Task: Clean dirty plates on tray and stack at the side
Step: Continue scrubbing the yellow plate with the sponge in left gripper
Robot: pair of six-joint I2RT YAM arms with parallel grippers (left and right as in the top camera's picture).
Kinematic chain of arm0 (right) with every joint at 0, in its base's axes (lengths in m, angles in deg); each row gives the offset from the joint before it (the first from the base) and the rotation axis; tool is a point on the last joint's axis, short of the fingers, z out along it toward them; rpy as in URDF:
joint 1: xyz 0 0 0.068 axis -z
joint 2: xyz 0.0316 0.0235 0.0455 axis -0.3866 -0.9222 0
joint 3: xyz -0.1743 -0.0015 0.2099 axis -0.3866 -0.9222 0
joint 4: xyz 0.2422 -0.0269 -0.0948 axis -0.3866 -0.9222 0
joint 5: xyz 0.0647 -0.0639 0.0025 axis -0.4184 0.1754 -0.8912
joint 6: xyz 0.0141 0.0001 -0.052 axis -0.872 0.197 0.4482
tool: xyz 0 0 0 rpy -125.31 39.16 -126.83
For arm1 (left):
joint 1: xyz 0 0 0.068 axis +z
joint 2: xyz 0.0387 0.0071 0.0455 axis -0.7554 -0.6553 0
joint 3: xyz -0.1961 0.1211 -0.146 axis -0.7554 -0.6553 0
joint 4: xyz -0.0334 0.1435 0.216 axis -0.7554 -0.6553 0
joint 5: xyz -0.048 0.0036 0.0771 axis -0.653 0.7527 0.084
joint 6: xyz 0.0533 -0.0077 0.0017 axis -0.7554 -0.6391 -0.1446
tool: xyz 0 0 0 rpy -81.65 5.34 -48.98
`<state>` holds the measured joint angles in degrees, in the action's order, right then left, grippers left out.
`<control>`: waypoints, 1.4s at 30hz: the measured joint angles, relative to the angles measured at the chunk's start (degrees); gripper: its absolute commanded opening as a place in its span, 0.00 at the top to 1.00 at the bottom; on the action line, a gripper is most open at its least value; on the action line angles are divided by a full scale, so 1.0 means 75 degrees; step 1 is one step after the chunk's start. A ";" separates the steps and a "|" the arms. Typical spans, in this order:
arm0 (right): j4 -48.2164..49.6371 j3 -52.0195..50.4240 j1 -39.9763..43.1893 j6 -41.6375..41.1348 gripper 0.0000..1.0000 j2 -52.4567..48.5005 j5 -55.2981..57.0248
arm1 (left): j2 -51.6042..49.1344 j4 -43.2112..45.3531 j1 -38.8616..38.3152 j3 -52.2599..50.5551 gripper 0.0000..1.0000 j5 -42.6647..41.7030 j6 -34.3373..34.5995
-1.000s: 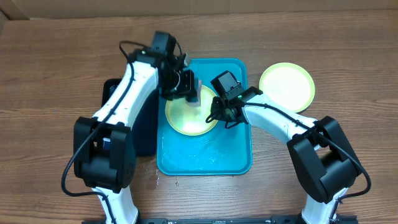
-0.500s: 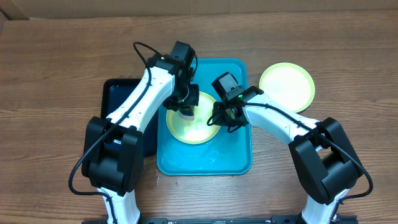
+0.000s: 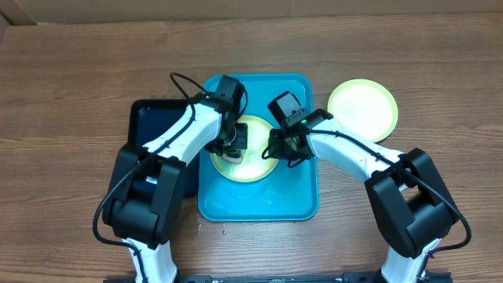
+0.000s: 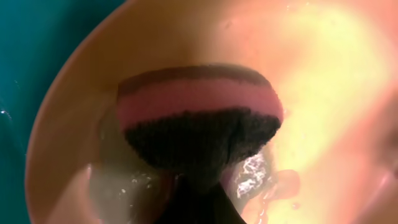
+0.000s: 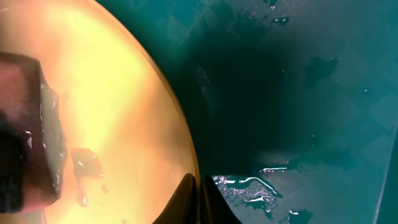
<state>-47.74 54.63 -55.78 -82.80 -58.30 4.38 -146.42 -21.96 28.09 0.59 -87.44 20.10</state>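
Observation:
A pale lime-green plate (image 3: 253, 159) lies on the turquoise tray (image 3: 295, 196). My left gripper (image 3: 233, 145) is shut on a pink and dark sponge (image 4: 199, 118) and presses it onto the plate's left part (image 4: 323, 74), beside an orange-red smear (image 4: 281, 185). My right gripper (image 3: 280, 149) is shut on the plate's right rim (image 5: 186, 149), its fingers (image 5: 198, 199) pinching the edge. A second lime-green plate (image 3: 362, 108) lies on the table to the right of the tray. The light blue plate is out of view.
A dark navy tray (image 3: 157, 130) lies against the turquoise tray's left side, under my left arm. The turquoise tray's floor (image 5: 298, 93) is wet, with water glints near the plate. Brown cardboard lines the table's back edge.
My left gripper has carried the sponge from the plate's back edge toward the front and down onto the plate's left part. My right gripper has stayed on the rim.

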 measured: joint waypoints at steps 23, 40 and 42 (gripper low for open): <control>0.0015 0.0000 0.0000 0.0009 0.96 0.0000 -0.0003 | 0.1081 -0.1040 0.0146 0.1358 0.96 -0.1218 -0.0166; 0.0055 0.0000 0.0000 0.0029 0.96 0.0000 -0.0012 | -0.0402 -0.0525 0.0154 0.0560 0.96 -0.0271 0.0175; 0.0047 0.0000 0.0000 0.0026 0.96 0.0000 0.0000 | -0.0463 -0.0539 0.0216 0.0600 0.96 -0.0551 0.0122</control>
<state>-47.39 54.63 -55.78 -82.60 -58.30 4.38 -149.89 -26.00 29.70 5.09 -91.57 21.01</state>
